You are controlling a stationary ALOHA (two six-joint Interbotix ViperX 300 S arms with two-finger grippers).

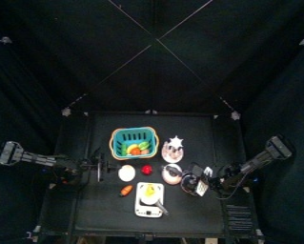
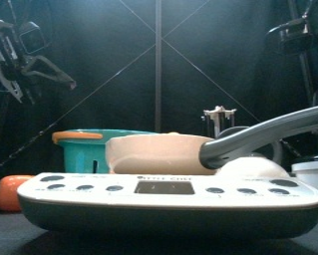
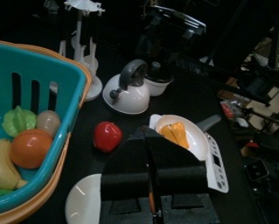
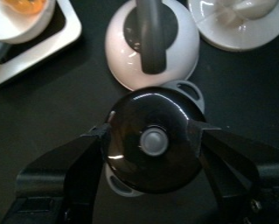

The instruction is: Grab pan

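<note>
The pan is round, with a silver rim and a dark top bearing a small grey knob. It stands on the black table next to a white kettle. My right gripper hangs right over the pan, open, one jaw on each side of it and neither visibly touching. In the top view the right gripper is right of the kettle and largely covers the pan. My left gripper is shut with nothing in it and rests at the table's left side.
A teal basket with toy food stands at the back. Before it lie a shallow white dish, a small red thing and an orange thing. A white toy stove with a yellow thing in a pan on it sits in front. A silvery star-marked thing is behind the kettle.
</note>
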